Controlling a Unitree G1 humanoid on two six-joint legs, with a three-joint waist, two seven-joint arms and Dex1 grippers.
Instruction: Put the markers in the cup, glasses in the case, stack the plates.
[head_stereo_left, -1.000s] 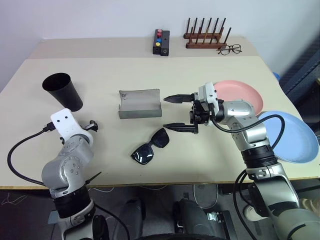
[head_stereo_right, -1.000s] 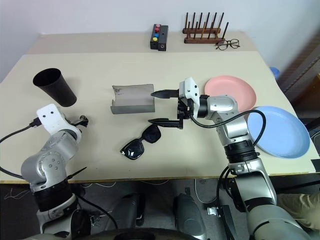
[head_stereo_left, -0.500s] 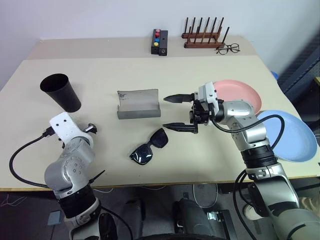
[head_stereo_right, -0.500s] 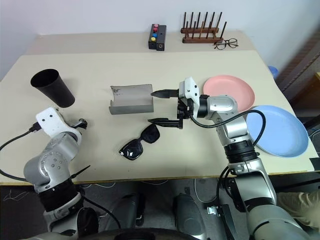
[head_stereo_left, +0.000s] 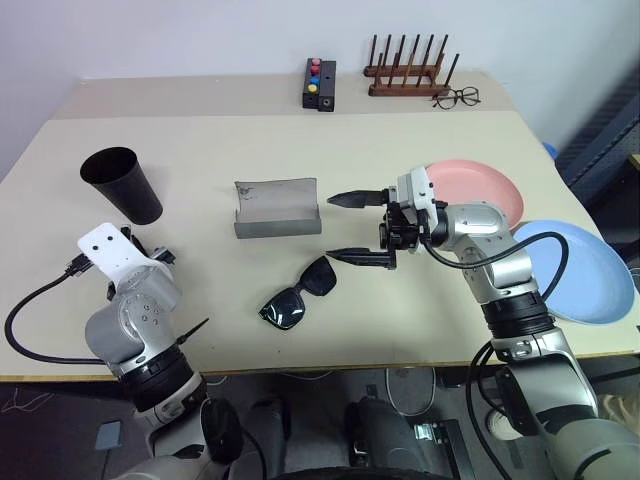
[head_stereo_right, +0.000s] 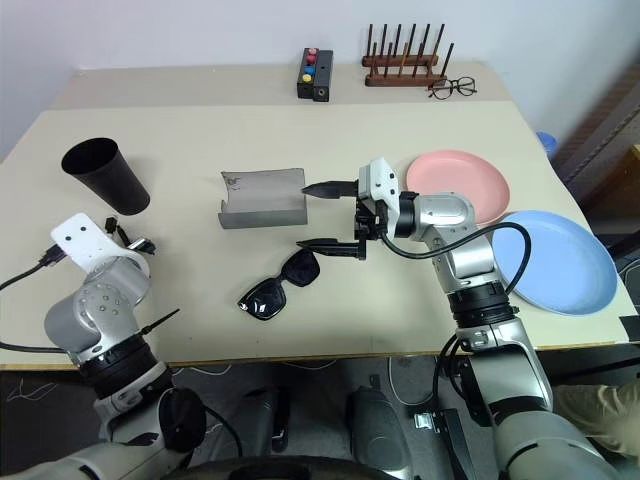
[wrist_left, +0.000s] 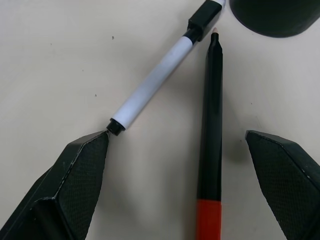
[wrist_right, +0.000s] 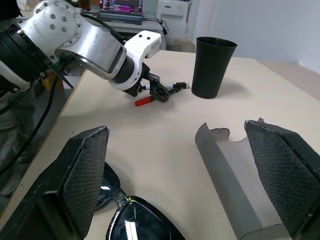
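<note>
I see my left gripper (wrist_left: 175, 185) spread wide and empty over both markers (wrist_left: 210, 125) lying beside the cup (head_stereo_left: 122, 184), right gripper (head_stereo_left: 350, 226) released wide, hovering between open case (head_stereo_left: 278, 208) and glasses (head_stereo_left: 297, 292), plates (head_stereo_left: 585, 272) at table's right edge

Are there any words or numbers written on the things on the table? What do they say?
No words or numbers can be read here.
The white marker and the black marker: no writing on the sides that show.
The cup, the case, the sunglasses and both plates: plain, no labels.
The button box at the back: too small to tell.
</note>
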